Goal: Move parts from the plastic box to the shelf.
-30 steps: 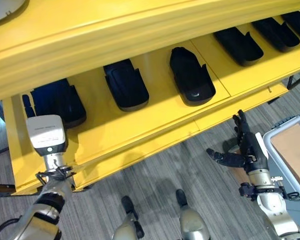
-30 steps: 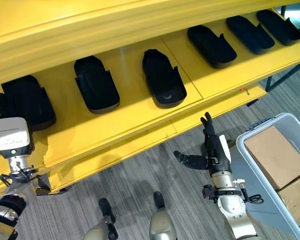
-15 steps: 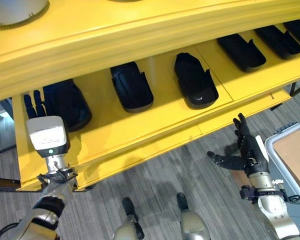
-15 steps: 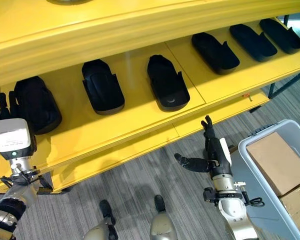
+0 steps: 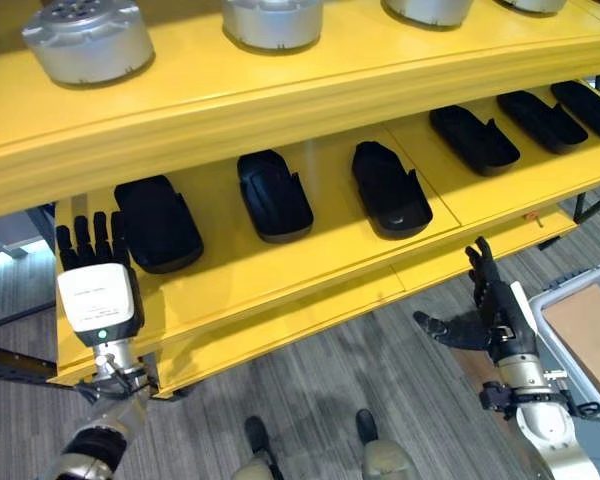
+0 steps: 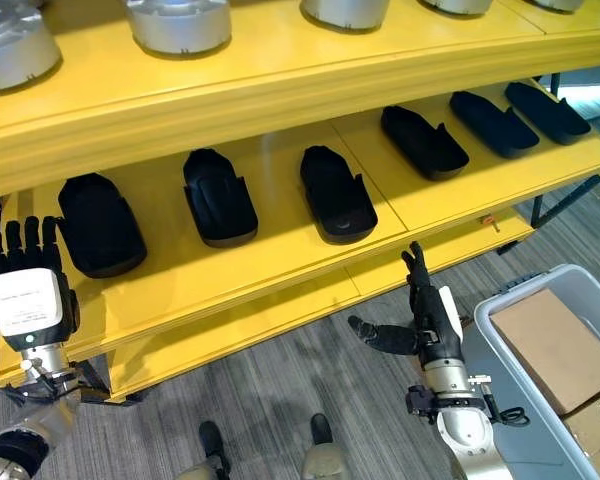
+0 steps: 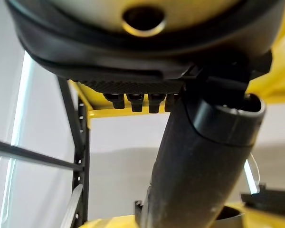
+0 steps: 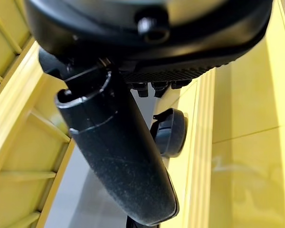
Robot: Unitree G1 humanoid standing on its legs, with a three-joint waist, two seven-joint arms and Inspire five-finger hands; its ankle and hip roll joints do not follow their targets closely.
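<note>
Several black moulded parts lie in a row on the middle tier of the yellow shelf (image 5: 310, 270), among them the leftmost part (image 5: 158, 223), a second part (image 5: 275, 195) and a third part (image 5: 390, 187). My left hand (image 5: 98, 300) is raised at the shelf's left end, open, its straight fingers (image 5: 85, 235) just left of the leftmost part and holding nothing. My right hand (image 6: 432, 325) hangs open and empty below the shelf's front edge, thumb spread. The grey plastic box (image 6: 525, 293) stands on the floor to its right.
Silver round parts (image 5: 88, 40) stand on the upper tier. Brown cardboard boxes (image 6: 552, 345) lie inside the plastic box. Grey carpet floor runs under and in front of the shelf. A dark frame leg (image 6: 560, 200) shows at the shelf's right end.
The camera has tipped upward, so the upper tier with silver parts now shows. Both hands stay open, the right in nearly the same place relative to the shelf; the left has moved left, from over the leftmost part to beside it.
</note>
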